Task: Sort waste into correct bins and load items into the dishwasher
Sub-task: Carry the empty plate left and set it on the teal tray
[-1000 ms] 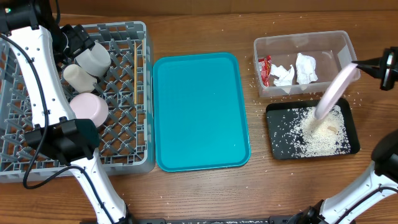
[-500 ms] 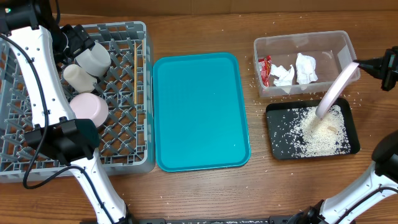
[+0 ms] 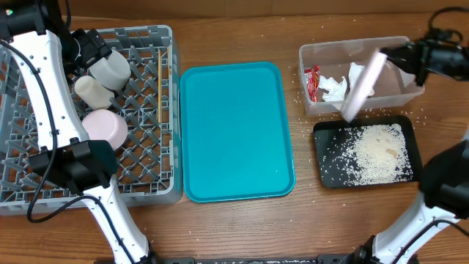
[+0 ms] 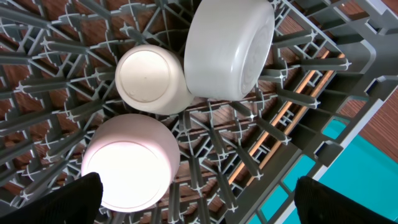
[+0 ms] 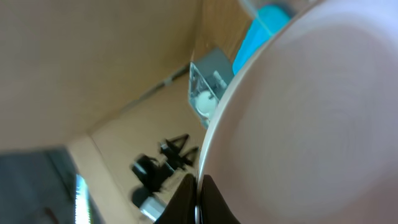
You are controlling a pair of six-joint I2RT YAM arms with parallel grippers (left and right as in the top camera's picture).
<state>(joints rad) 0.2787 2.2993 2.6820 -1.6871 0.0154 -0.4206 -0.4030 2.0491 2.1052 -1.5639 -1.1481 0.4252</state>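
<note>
Currently, item in transit: the large white plate (image 3: 361, 86), pinched at its far rim by the right gripper (image 3: 384, 54), whose jaws are clamped on it. It is tilted steeply, with its low edge over the seam between the clear tub (image 3: 399, 45) and the black tray (image 3: 319, 180).

- Rice (image 3: 377, 155): heaped in the black tray, with stray grains on the wood around it.
- Napkins (image 3: 334, 88) and red-and-white wrapper (image 3: 313, 81): in the clear tub.
- Teal tray (image 3: 234, 132): centre, bare.
- Dish rack (image 3: 146, 169): far left, holding cups (image 3: 111, 67), a bowl (image 3: 105, 127) and chopsticks (image 3: 159, 84).
- Left gripper (image 4: 196, 186): spread wide, holding nothing, above the cups.

Handling note, as judgement: the plate looks emptied, so the rack is its likely destination.

- Hold the tilt over the black tray until any clinging grains drop.
- Carry it left above the teal tray, with the rim pinch firm.
- Stand it on edge between pegs in the rack's near, unoccupied part, clear of the crockery and the left arm.
</note>
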